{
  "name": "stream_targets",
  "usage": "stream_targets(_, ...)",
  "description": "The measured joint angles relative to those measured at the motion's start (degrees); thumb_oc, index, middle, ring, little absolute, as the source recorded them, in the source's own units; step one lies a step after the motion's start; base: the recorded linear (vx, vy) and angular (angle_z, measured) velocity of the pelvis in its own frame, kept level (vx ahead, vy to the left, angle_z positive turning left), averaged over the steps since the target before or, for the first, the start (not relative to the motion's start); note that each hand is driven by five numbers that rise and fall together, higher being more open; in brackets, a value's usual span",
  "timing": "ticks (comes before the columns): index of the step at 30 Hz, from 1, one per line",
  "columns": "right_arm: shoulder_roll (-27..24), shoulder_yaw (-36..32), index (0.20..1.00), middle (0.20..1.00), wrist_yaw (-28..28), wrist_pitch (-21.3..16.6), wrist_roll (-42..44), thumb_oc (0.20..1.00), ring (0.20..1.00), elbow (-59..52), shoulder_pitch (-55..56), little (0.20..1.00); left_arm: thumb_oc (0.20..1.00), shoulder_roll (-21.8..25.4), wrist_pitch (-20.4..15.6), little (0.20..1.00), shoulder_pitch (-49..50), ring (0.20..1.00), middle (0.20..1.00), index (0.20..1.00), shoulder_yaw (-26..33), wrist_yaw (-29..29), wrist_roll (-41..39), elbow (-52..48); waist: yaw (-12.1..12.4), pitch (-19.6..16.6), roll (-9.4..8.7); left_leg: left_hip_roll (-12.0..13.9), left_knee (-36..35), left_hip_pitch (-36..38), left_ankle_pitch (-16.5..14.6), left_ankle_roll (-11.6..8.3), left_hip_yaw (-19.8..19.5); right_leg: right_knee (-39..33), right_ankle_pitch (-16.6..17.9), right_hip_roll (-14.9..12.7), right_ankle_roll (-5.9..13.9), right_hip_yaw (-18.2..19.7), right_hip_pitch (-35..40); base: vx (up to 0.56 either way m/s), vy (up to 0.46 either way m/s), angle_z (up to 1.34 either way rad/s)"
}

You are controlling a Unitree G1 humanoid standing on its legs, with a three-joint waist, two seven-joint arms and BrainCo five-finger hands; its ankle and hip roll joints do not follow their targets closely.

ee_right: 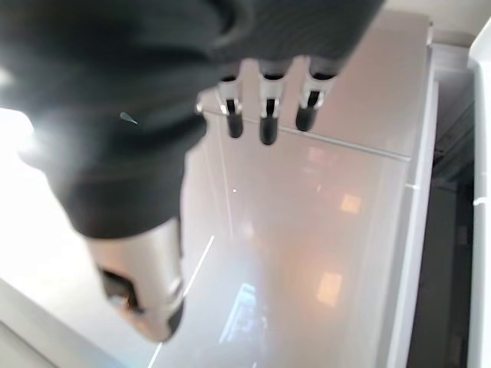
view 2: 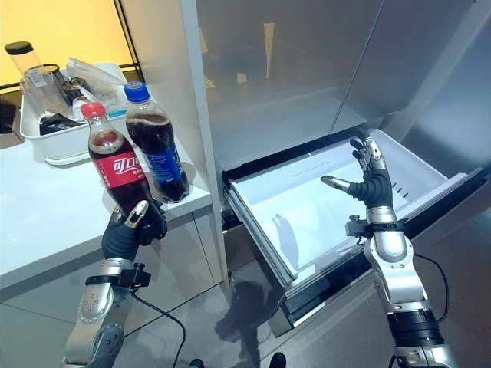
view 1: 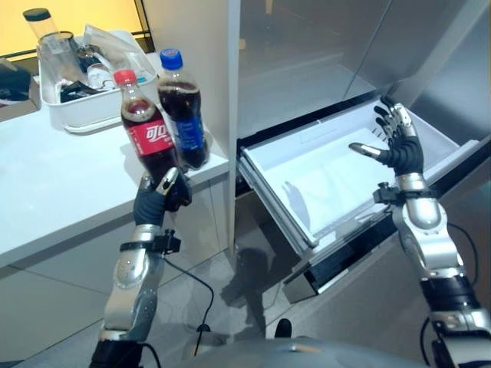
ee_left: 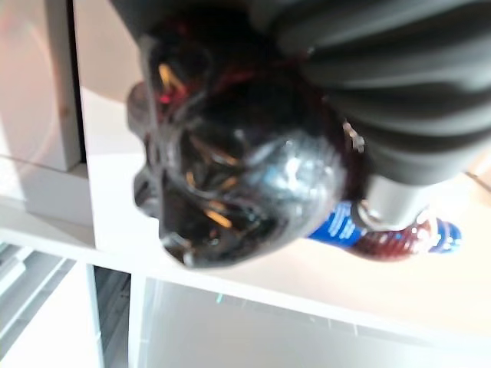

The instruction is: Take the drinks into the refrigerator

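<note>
White plastic tub (view 1: pixel 80 115): far back on the counter at my left, packed with clear containers, one a tall jar with a dark lid (view 1: pixel 40 27).

White counter (view 1: pixel 54 192): runs along my left side and ends against a white upright panel beside the refrigerator.

Red-capped cola bottle with red label (view 1: pixel 146 130): upright, its base in my left hand, lifted at the counter's front corner — the dark ribbed underside of the bottle looms close in my left wrist view.

Left hand (view 1: pixel 163 192): fingers and thumb curled round the bottom of the red-capped cola bottle, grasping it.

Blue-capped cola bottle with blue label (view 1: pixel 182 107): standing upright on the counter near its front corner, just beside and slightly behind the red-labelled one; whether the two touch, I cannot tell.

White pull-out refrigerator drawer (view 1: pixel 265 165): drawn out toward me below the grey upper compartment, its pale inside bare of drinks.

Right hand (view 1: pixel 395 138): raised over the right part of the drawer — fingers straight and spread, thumb (view 1: pixel 363 149) pointing left across the drawer, holding nothing.

Grey floor (view 1: pixel 230 299): shows below, between the counter front and the drawer.
</note>
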Motion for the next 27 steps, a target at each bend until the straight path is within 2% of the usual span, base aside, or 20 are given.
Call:
stream_targets(9, 0.08, 0.00, 1.000, 1.000, -0.01, 0.00, -0.55, 1.000, 1.000, 0.00, 0.00, 1.000, 0.200, -0.49, 0.00, 0.200, 0.43, 0.200, 0.200, 0.200, 2.21, 1.37, -0.01, 0.02, 0.17, 0.06, -0.10, -0.02, 0.00, -0.21, 0.00, 0.00, -0.13, 0.00, -0.06, -0.03, 0.08, -0.14, -0.13, 0.00, 0.000, 0.00)
stream_targets(27, 1.55, -0.01, 1.000, 1.000, -0.07, 0.01, -1.05, 1.000, 1.000, 0.02, -0.01, 1.000, 0.200, -0.32, -0.20, 0.200, 0.42, 0.200, 0.200, 0.200, 2.11, 1.13, -0.01, -0.01, 0.50, 0.93, -0.07, -0.01, 0.00, -0.21, 0.01, 0.00, -0.21, 0.00, -0.07, -0.06, 0.08, -0.24, -0.08, 0.00, 0.000, 0.00)
